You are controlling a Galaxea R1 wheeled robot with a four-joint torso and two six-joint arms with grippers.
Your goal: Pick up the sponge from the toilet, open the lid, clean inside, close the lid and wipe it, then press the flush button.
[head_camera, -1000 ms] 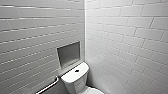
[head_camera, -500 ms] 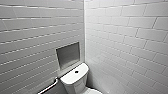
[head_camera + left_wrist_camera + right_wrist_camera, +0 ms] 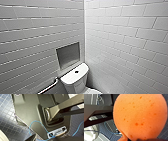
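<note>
R wrist view: shows orange-red sponge (image 3: 139, 116) looming large, clear of dark-tiled floor (image 3: 164, 134), clamped at one end btw. R fingers (image 3: 149, 140), closed on it & barely visible. Head view: shows toilet (image 3: 75, 81) in tiled corner, flush button (image 3: 76, 72) mid tank top; wall niche (image 3: 68, 55) & grab bar (image 3: 48, 87) beside tank.

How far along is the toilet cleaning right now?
Done: the sponge is picked up, hanging above the floor by the right wrist. In hand: nothing touches the toilet tank. Left: whether cleaning and wiping happened can't be told; the flush button has nothing near it.
</note>
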